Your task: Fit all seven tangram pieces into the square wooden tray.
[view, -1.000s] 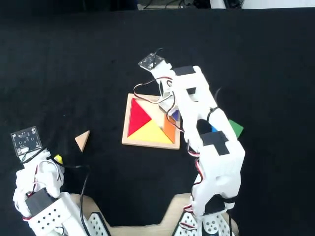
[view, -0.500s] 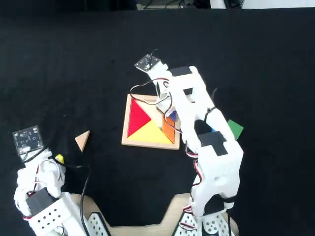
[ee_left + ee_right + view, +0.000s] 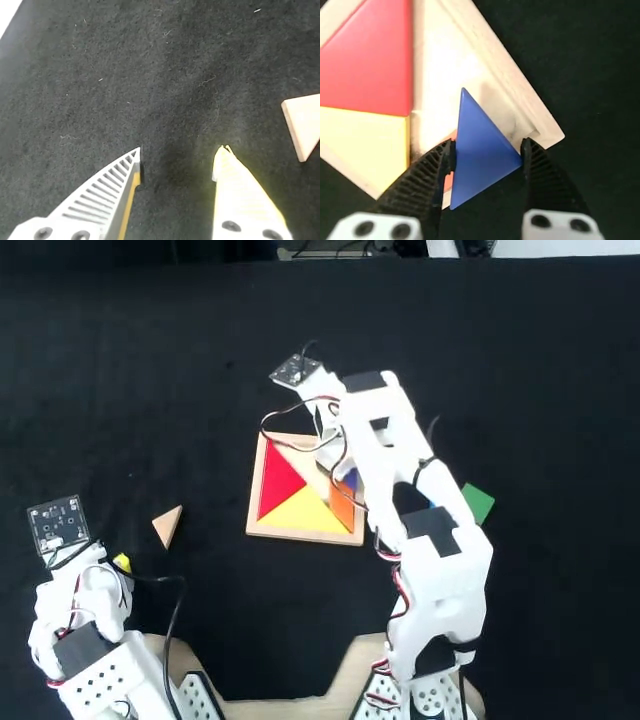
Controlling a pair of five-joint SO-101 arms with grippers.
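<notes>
Closest to you, your left gripper (image 3: 180, 152) hangs over the fuzzy black cloth (image 3: 150, 360) with its two pointed fingers spread apart and nothing between them. One finger is ribbed white and the other is yellow. Just beside it lies one bare wooden triangle (image 3: 301, 125), flat on the cloth and pale with a matte face.

Farther out sits the square wooden tray (image 3: 300, 533), which has a raised light-wood rim. Three smooth painted pieces lie flat inside it: a red triangle (image 3: 367, 60), a yellow triangle (image 3: 360, 145) edge to edge with the red one, and an orange piece (image 3: 343, 508) by the rim on the right arm's side.

Your right gripper (image 3: 487, 145) has its ribbed black fingers clamped on the two sides of a blue triangle (image 3: 480, 150). It holds the piece over the tray's bare floor near a corner, and you cannot tell whether the piece touches the wood.

One green piece (image 3: 478, 503) lies on the cloth beyond the right arm, well apart from the tray.

That makes six pieces counted: three seated, one gripped and two loose.
</notes>
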